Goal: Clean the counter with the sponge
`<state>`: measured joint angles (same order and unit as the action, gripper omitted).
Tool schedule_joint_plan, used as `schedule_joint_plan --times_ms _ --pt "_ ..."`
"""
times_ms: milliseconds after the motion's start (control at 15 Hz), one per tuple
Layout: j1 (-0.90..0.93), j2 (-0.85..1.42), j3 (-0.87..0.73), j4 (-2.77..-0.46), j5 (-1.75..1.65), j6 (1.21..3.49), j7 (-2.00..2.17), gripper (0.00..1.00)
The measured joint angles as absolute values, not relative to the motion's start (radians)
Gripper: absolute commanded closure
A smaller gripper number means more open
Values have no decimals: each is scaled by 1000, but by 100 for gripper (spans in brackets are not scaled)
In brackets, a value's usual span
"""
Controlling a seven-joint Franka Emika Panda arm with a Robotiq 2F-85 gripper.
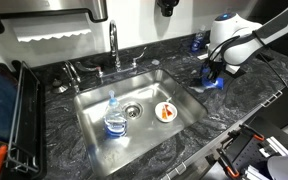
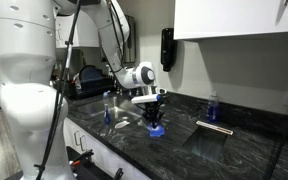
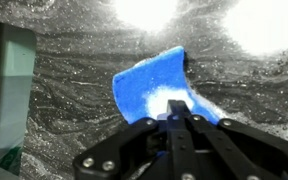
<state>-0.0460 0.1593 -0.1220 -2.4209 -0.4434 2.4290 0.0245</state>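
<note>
Wrist view alone, sponge [image 3: 149, 82] seemingly curled in tool [image 3: 178, 117]

We see a white, rounded arm [image 2: 24, 70] with dark seams at its joints and a black cable [image 2: 70, 35] running along it. The claw [image 3: 179, 118] is matte black, its linked fingers [image 3: 134, 140] dotted with round pale screws [image 3: 87, 162].

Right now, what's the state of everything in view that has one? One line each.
counter: glossy; cannot tell whether wet or dry
sink: unfilled, drain showing
gripper: shut on the sponge
sponge: pinched, bent, seemingly down on the counter beside the sink
bottle: upright in the sink
dish: flat on the sink floor, something orange on it
faucet: no stream visible
</note>
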Motion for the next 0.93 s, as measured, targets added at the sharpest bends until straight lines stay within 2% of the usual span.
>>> schedule_joint_plan --times_ms 933 --pt "-69 112 -126 -2453 -364 2432 -8 100"
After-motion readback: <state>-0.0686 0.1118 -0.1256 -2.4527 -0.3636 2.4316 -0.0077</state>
